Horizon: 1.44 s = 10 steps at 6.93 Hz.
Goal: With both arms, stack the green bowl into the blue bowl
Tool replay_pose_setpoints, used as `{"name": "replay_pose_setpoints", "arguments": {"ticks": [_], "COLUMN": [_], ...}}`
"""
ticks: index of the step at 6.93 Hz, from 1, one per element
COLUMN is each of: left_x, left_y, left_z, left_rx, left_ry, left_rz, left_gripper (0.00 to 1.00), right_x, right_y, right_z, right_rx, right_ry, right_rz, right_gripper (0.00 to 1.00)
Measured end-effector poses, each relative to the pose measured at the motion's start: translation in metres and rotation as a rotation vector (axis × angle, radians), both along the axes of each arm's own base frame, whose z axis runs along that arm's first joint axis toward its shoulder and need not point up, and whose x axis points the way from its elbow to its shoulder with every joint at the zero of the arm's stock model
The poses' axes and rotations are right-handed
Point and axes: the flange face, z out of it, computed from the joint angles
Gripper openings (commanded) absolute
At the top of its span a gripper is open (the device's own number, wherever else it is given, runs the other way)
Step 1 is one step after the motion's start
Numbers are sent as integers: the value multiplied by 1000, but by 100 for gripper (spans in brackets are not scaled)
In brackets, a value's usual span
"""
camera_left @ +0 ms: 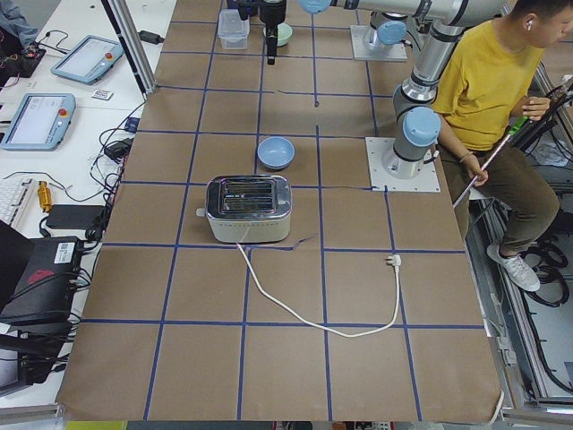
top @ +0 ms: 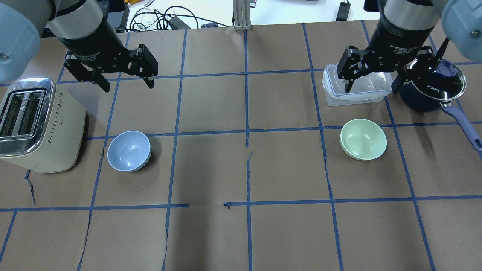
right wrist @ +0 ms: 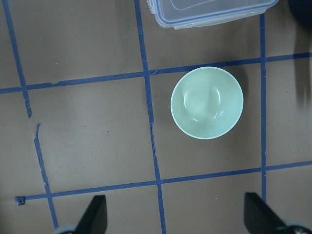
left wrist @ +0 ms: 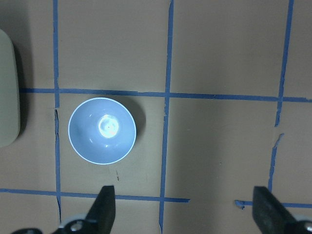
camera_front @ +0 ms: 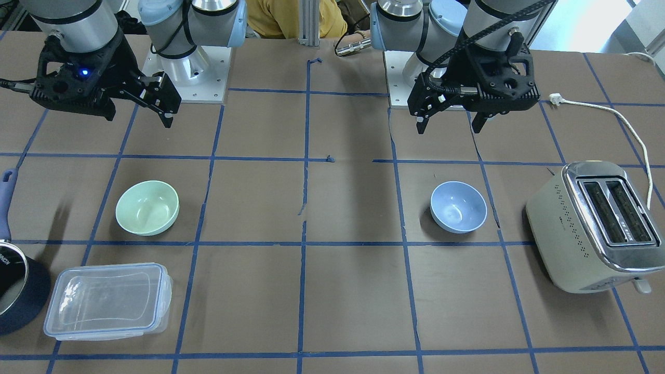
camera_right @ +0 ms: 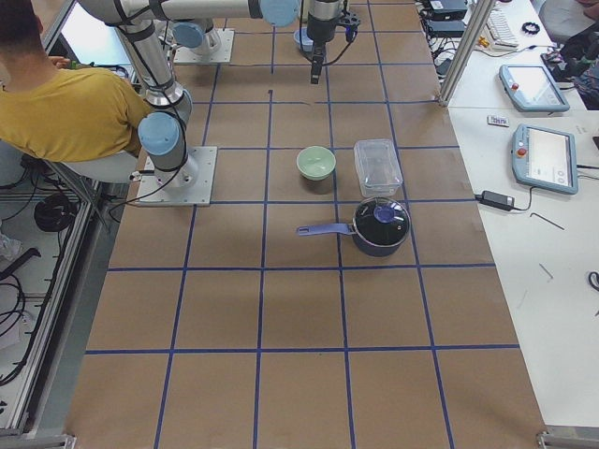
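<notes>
The green bowl [camera_front: 147, 207] [top: 363, 139] [right wrist: 206, 103] stands upright and empty on the robot's right half of the table. The blue bowl [camera_front: 459, 206] [top: 129, 150] [left wrist: 102, 130] stands upright and empty on the left half, next to a toaster. My left gripper [top: 128, 86] [camera_front: 448, 129] is open and empty, held high above the table; in the overhead view it shows beyond the blue bowl. My right gripper [top: 371, 89] [camera_front: 139, 119] is open and empty, held high; in the overhead view it overlaps a clear container, beyond the green bowl. The two bowls are far apart.
A cream toaster [top: 35, 124] [camera_front: 592, 223] stands just left of the blue bowl, its cord [camera_front: 613, 111] trailing on the table. A clear lidded container [top: 356, 86] and a dark blue saucepan [top: 433, 88] with a long handle sit beyond the green bowl. A person [camera_left: 492, 81] sits behind the robot.
</notes>
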Motion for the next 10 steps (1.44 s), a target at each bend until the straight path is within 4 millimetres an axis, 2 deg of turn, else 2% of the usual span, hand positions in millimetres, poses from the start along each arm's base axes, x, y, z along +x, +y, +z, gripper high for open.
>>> {"name": "replay_pose_setpoints", "arguments": {"ticks": [10], "left_x": [2], "left_y": [1], "left_z": [-2], "left_rx": [5], "left_ry": [0], "left_rz": [3], "left_gripper": [100], "right_x": [5], "right_y": [1], "right_z": [-6], "right_rx": [13], "right_ry": [-48], "right_rz": [-3], "right_gripper": [100]}}
